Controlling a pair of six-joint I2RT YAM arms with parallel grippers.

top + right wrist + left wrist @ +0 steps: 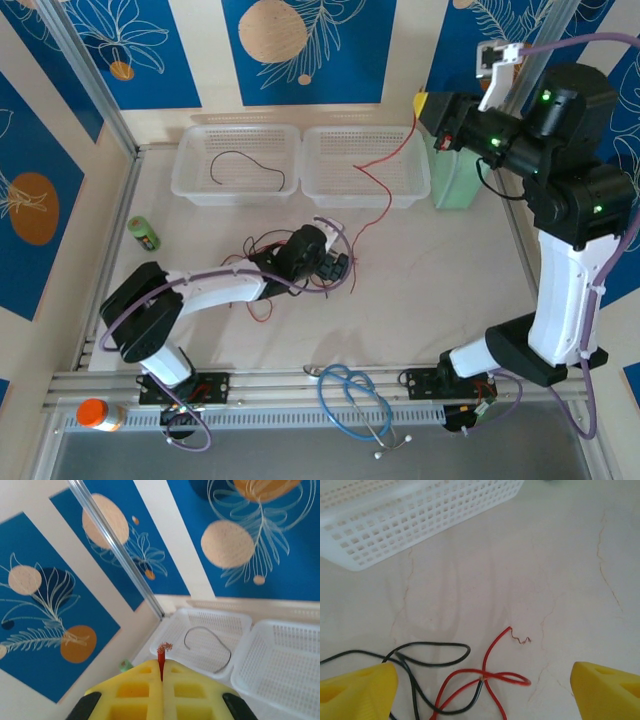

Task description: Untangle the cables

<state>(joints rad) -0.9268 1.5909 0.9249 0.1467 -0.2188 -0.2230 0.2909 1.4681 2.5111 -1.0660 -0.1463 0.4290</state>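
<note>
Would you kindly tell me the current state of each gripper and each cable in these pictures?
left gripper: open, over the tangle.
right gripper: shut on the red cable, raised.
red cable: one end pinched, the rest trailing down to the table.
black cable: loose, lying in the left basket.
tangle: red and black strands crossed on the table.

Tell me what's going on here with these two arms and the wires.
The right gripper, raised high, is shut on one end of a red wire that trails down over the right basket toward the table. The left gripper hovers open over the tangle of red and black wires there. One black wire lies in the left basket.
</note>
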